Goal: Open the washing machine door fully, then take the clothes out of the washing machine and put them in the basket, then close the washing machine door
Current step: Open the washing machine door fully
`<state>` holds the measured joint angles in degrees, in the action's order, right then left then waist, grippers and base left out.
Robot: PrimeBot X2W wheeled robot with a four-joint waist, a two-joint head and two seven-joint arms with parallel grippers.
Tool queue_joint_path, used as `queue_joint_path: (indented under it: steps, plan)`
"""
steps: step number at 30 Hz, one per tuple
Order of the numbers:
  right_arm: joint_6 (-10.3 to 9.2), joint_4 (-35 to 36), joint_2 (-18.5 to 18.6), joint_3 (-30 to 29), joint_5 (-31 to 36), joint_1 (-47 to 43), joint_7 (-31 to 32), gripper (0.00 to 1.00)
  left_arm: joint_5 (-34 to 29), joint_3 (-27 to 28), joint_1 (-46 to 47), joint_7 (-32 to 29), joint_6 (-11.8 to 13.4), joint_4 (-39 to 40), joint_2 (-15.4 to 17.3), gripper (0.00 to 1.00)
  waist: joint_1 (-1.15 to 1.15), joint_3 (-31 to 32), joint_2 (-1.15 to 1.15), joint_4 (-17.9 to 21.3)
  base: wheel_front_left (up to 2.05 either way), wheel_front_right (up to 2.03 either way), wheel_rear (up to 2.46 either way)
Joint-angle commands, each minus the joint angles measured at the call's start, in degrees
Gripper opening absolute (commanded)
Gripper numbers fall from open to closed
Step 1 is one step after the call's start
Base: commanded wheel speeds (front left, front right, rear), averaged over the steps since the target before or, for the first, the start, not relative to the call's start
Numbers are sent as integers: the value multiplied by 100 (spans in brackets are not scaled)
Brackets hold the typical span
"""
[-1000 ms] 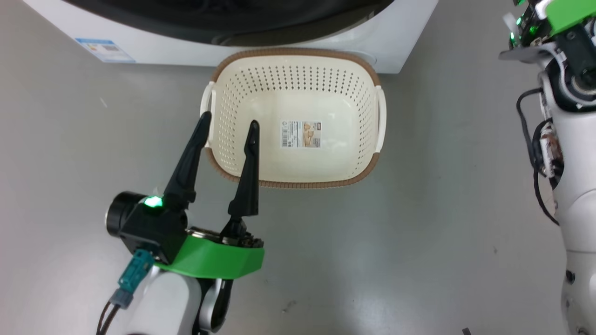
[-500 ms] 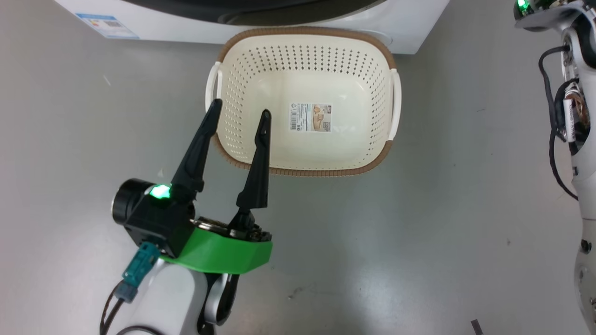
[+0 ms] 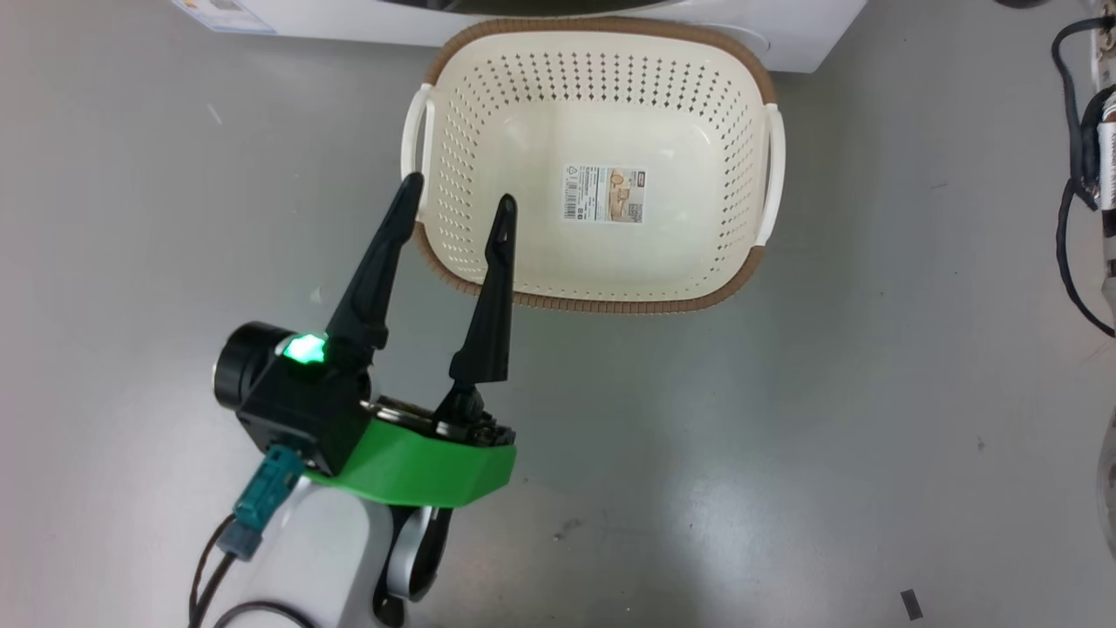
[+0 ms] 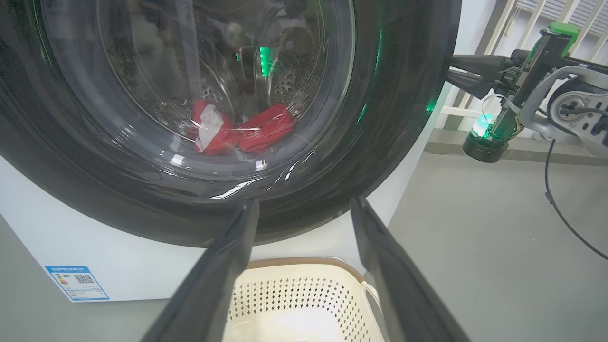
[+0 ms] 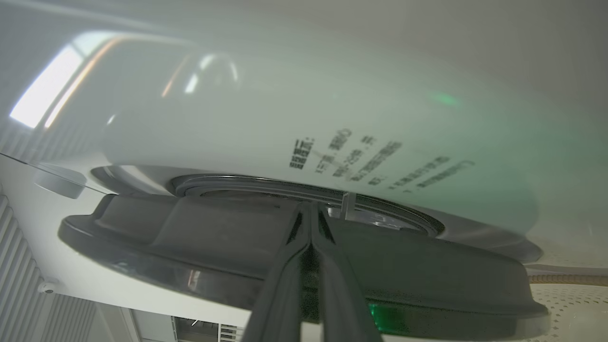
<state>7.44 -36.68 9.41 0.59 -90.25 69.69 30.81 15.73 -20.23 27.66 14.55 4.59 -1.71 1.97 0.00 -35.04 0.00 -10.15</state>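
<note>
Washing machine door (image 4: pixel 394 142), stiff and slick, wants hooking at its rim; right gripper (image 5: pixel 311 211) pinched closed there, left gripper (image 3: pixel 458 190) splayed.

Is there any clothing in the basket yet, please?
No, the basket has a bare floor apart from a sticker, and the red clothes lie behind the door glass.

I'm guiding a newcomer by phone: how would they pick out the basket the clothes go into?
Find the big white washing machine with its round black-rimmed door. On the grey floor right in front of it sits the basket. Unlike the glossy machine, it is cream plastic dotted with holes, with a brown rim and white side handles.
</note>
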Motion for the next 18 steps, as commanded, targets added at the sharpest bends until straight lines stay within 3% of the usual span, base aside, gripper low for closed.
queue_joint_path:
  steps: [1, 18]
  plan:
    - [5, 153, -99, 39, -53, 125, 71, 0, -12, 133, 61, 45, 36, 143, 91, 100, 0, -28, 0, -18, 0, 0, 0]
    - [5, 80, -298, 200, -286, 190, 678, 0, -43, 115, 118, 45, 72, 84, 91, 100, 0, -77, 0, 94, 0, 0, 0]
